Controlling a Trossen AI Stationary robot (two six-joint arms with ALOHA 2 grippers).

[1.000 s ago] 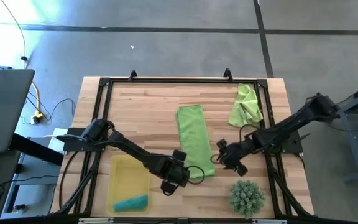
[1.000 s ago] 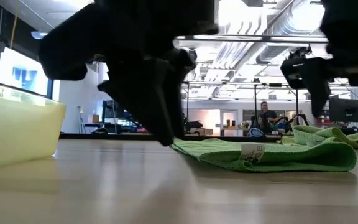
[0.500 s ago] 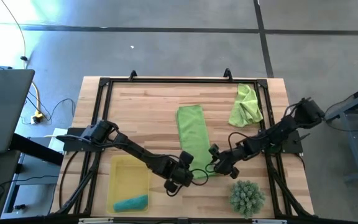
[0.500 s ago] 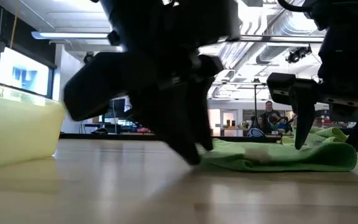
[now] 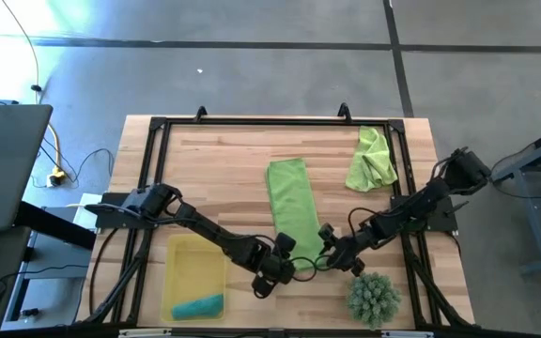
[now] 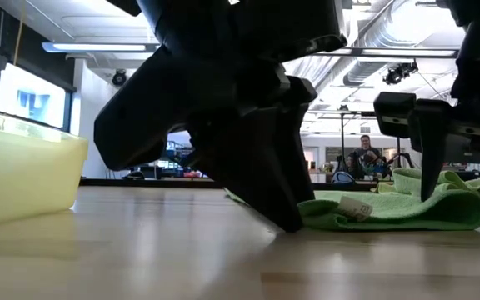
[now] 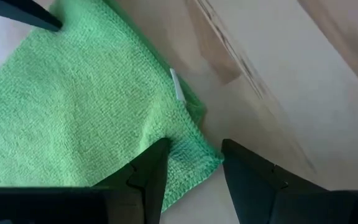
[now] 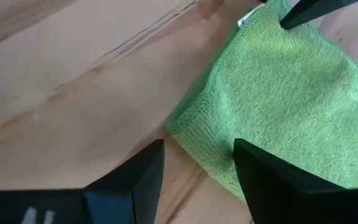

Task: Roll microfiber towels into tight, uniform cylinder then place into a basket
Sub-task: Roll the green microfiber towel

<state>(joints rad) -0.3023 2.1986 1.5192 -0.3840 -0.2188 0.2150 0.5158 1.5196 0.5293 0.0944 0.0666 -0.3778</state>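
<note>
A long lime green towel (image 5: 294, 211), folded into a strip, lies flat on the table. My left gripper (image 5: 285, 262) is open at the towel's near left corner (image 7: 197, 163), one finger over the cloth and one over the bare wood. My right gripper (image 5: 332, 255) is open over the near right corner (image 8: 182, 127), one finger at the cloth and one over the bare wood. A second lime green towel (image 5: 372, 160) lies crumpled at the far right. The teal towel (image 5: 198, 306) lies in the yellow basket (image 5: 192, 266). My left gripper comes slanting down from the table's left. Its lower fingertip (image 6: 288, 223) is down at the table top beside the long towel's near left corner. I cannot tell whether it touches the cloth.
A spiky green ball-shaped plant (image 5: 374, 297) stands near the front edge, right of my right gripper. A black frame (image 5: 280, 121) runs around the table top. There is bare wood between the basket and the long towel. A person shows far back in the room (image 6: 361, 154).
My left gripper has gone toward the table's right and down to the long towel's near left corner. My right gripper has gone toward the table's left and near edge, down to the near right corner. Both have stayed open.
</note>
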